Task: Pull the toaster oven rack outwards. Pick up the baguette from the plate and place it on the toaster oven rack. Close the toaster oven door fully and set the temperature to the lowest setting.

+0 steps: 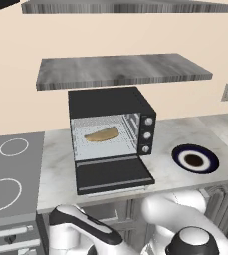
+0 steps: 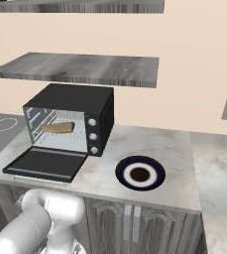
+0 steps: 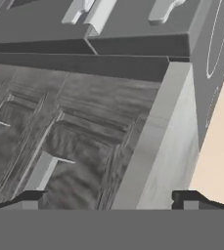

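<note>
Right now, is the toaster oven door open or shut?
Open. The toaster oven door lies folded down flat on the counter, and the baguette shows inside the cavity.

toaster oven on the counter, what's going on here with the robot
The baguette already lies on the rack inside the toaster oven, and the plate beside it is bare. The door still hangs fully open, flat over the counter edge. The robot's fingers stand open, holding nothing, down low facing the cabinet fronts by the stove. The door has yet to be shut and the top knob turned.
</note>
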### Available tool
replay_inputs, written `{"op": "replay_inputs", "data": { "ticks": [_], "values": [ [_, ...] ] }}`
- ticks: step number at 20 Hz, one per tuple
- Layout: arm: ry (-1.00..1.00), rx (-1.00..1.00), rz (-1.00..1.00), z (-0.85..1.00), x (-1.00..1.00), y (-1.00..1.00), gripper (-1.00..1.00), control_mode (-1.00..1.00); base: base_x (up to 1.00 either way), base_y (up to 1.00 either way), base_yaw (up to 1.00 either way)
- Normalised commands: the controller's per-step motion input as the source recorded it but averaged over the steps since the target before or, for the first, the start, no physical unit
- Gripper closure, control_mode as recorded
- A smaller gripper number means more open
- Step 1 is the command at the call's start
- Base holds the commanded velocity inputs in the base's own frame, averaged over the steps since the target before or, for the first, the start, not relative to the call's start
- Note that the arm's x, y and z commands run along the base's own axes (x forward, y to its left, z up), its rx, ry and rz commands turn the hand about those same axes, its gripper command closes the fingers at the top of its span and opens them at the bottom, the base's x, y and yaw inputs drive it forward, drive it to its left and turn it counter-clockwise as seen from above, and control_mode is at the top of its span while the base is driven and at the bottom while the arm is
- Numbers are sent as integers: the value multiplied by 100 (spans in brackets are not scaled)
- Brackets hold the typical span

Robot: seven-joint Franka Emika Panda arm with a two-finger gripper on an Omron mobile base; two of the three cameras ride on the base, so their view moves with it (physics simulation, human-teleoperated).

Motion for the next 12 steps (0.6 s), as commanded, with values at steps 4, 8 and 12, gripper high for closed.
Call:
{"op": "replay_inputs", "data": {
  "ticks": [4, 8, 12],
  "values": [
    [-6, -49, 0, 97, -21, 62, -100, -100, 0, 0, 0],
    [0, -52, 0, 99, -11, 57, -100, -100, 0, 0, 0],
    [0, -54, -1, 100, -5, 50, -100, -100, 0, 0, 0]
  ]
}}
